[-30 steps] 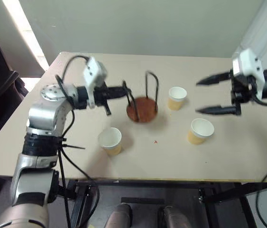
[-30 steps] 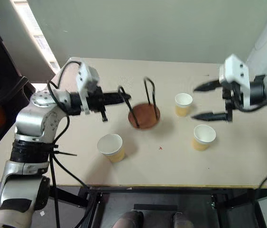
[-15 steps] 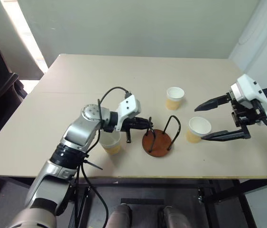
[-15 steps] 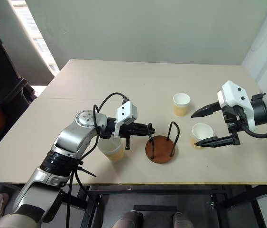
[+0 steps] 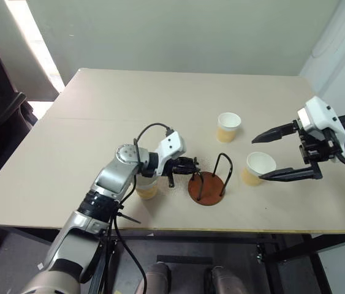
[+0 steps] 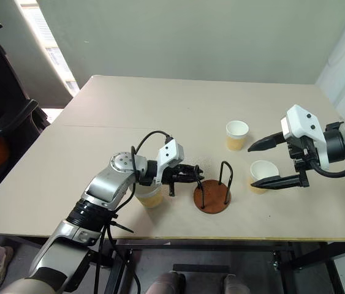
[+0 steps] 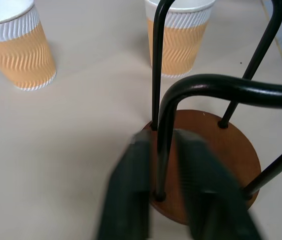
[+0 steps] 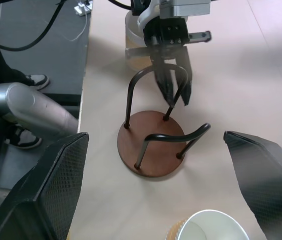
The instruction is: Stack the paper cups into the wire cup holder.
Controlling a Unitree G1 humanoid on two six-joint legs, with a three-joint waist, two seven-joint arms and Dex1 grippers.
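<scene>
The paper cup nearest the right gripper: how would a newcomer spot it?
On the beige table, look right of the wire cup holder. The paper cup there stands upright between the right gripper's spread fingers; the other cups stand farther back and beside the left arm.

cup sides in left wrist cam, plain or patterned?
Patterned: the paper cups have tan-orange wavy ribbing with white rims, clearest in the left wrist view.

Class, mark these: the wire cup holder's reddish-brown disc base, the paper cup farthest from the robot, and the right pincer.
Reddish-brown disc base (image 5: 211, 189), left eye view, bare wood.
Farthest tan paper cup (image 5: 228, 120), left eye view, white rim.
Right pincer (image 5: 268, 155), left eye view, between fingertips.
</scene>
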